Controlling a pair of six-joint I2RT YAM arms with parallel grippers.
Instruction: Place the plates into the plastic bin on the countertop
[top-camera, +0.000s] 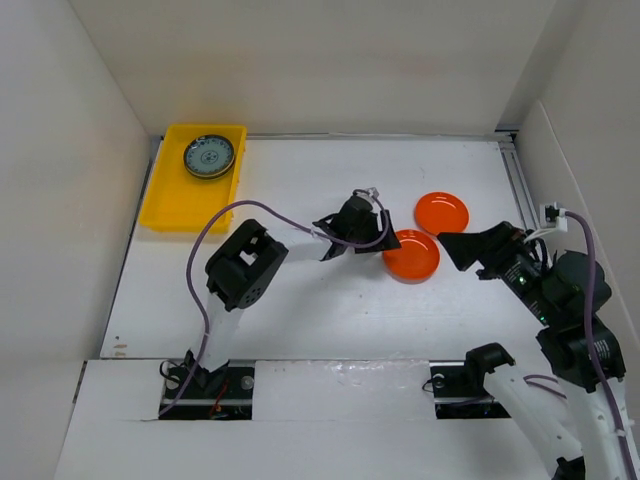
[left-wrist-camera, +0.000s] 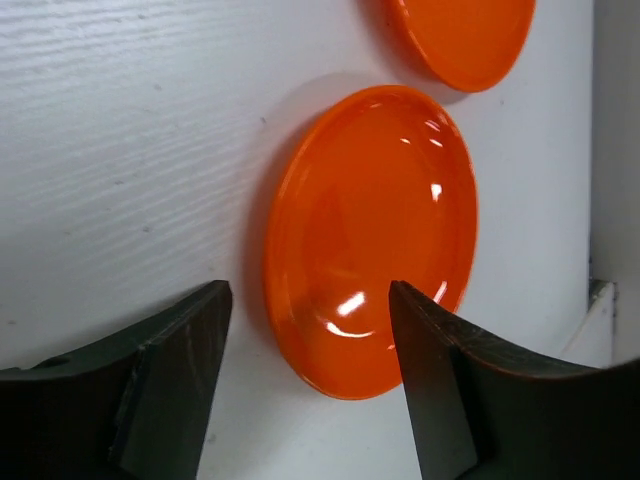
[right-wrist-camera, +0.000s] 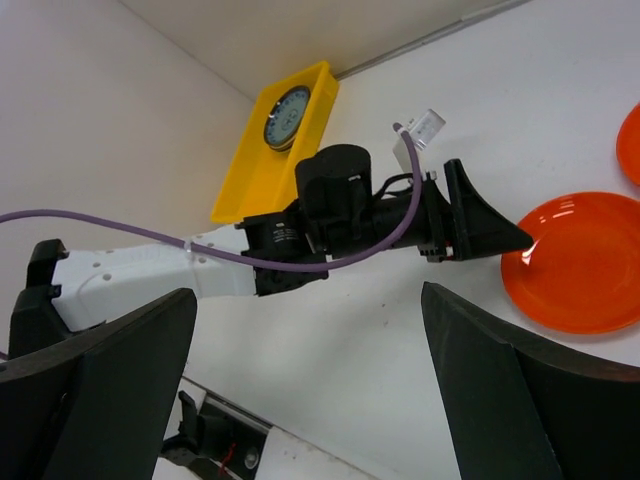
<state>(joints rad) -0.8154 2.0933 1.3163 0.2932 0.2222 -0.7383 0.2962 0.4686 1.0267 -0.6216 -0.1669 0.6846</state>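
Two orange plates lie on the white countertop, one nearer and one behind it. My left gripper is open at the nearer orange plate; its jaws straddle the plate's near rim, one finger over the dish, the other on the countertop beside it. The second orange plate sits just beyond. A teal-blue patterned plate rests in the yellow plastic bin at the back left. My right gripper hangs open and empty just right of the nearer plate.
White walls enclose the countertop on the left, back and right. A metal rail runs along the right edge. The left arm with its purple cable stretches across the middle, seen from the right wrist with the bin behind.
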